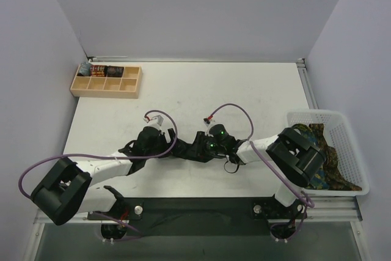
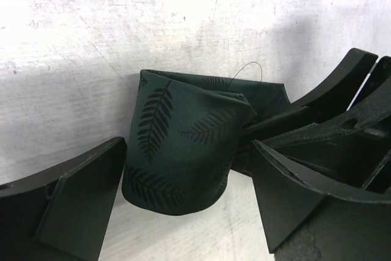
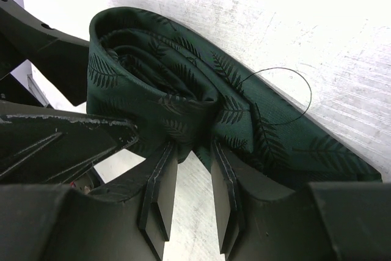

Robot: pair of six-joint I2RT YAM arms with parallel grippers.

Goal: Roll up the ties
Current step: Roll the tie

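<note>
Mid-roll near the middle of the worktop (image 1: pixel 201 90): green tie (image 2: pixel 183 151) partly coiled, tail lying flat. Left end effector (image 2: pixel 186 169) spread wide, straddling the coil; right end effector (image 3: pixel 194 169) clenched on the coil's edge layers. Next, probably: further winding along the tail, with that pinch kept firm to stop any unwinding.

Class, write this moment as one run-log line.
green tie: partly rolled on table | left gripper: open, either side of tie | right gripper: pinching tie
</note>
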